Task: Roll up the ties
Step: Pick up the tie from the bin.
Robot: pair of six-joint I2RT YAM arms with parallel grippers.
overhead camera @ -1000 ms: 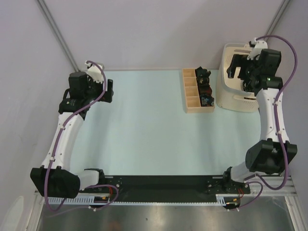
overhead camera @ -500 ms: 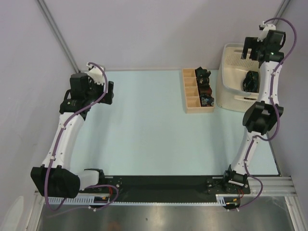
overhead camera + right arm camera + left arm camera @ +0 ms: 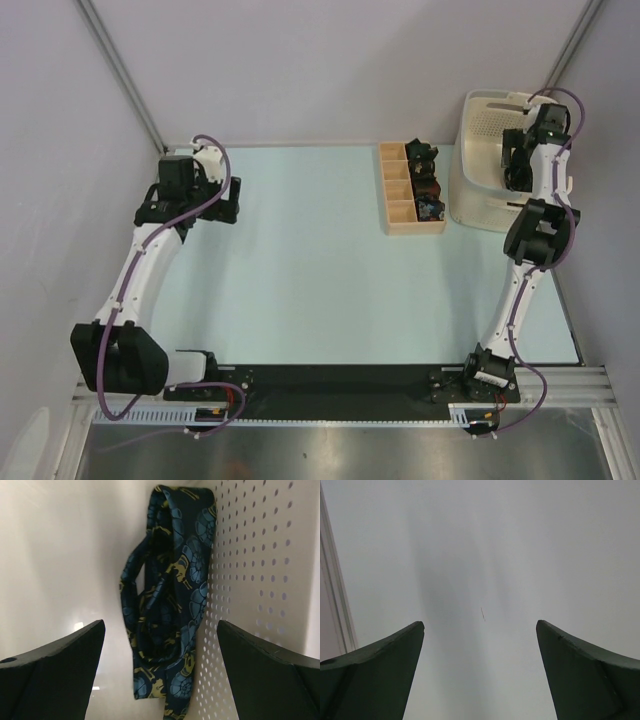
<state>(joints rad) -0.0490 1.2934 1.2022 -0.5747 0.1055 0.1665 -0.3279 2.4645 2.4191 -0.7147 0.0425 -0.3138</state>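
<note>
Pale mint desk between grey walls.
Left gripper: near far-left corner, fingers spread wide, holding nothing; shifted slightly since a second ago.
Right gripper: fingers spread wide, nothing gripped; half a second ago above the far rim of the cream basket, now lowered inside it at far-right corner.
Floral tie: navy, blue, yellow; crumpled against perforated basket wall.
Rolled ties: dark coils in wooden box, just left of basket.

The patterned tie is cut off by the right wrist view's lower edge. From above, it is largely masked inside the basket by the right arm; the coils in the wooden box are too small to be counted.
</note>
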